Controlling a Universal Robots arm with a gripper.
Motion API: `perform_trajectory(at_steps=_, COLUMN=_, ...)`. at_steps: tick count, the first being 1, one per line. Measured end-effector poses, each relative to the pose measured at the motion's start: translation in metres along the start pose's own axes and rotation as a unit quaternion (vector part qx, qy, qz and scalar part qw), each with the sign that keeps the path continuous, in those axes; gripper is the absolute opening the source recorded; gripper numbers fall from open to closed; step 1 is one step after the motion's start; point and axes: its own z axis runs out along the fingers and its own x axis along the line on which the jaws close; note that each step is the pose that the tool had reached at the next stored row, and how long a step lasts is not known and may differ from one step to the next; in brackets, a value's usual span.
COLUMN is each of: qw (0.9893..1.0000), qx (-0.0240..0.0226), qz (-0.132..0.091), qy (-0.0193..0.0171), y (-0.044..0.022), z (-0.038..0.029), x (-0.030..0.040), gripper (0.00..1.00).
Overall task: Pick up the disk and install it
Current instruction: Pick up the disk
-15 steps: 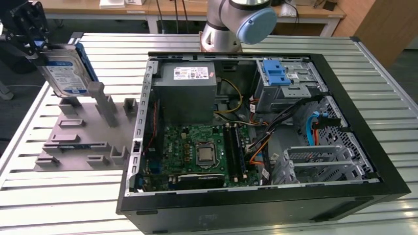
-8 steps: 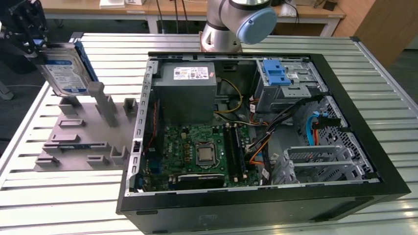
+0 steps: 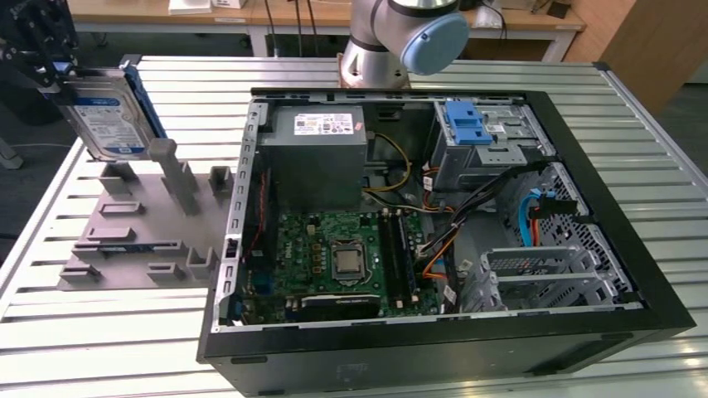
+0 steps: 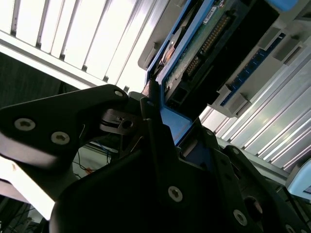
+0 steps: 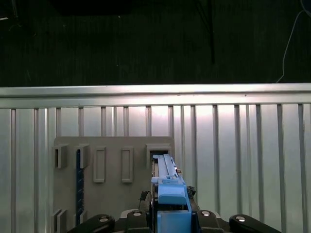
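**Disk in gripper, clear of rack, case to the right**

- Disk (image 3: 105,120): one. It is off the bench and hangs over the far-left corner of the grey rack (image 3: 133,249), at the exterior view's left. It looks clear of the rack posts
- Orientation: on edge, label face towards the exterior camera. The long axis runs from the gripper down towards the rack, tilted a little off vertical
- Gripper (image 3: 53,73): one, closed on the top end of the disk. In the second wrist view the black fingers (image 4: 158,141) pinch the blue carrier edge, with no gap I can make out. The disk extends straight out ahead of the gripper along its approach line, and the first wrist view shows its blue edge (image 5: 170,194) end-on
- Arm (image 3: 404,37): one, with its base at the far side of the bench (image 3: 111,332), behind the case
- Computer case (image 3: 619,307): one, lying open and well apart from the disk, at the exterior view's right
- Drive bay (image 3: 498,137): far-right corner of the case, carrying one blue latch piece (image 3: 469,124). My read is that this is the install target
- Rack: one, with several slots and one thin blue-edged part (image 5: 78,179) standing in a slot
- Status as I judge it: pick done, install not done
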Motion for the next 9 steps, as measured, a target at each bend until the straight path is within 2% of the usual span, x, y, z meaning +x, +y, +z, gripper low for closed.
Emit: perform_trajectory(at_steps=9, qw=1.0000, qx=0.0001, qz=0.000, qy=0.0000, y=0.0001, z=-0.0040, x=-0.0001, gripper=0.36)
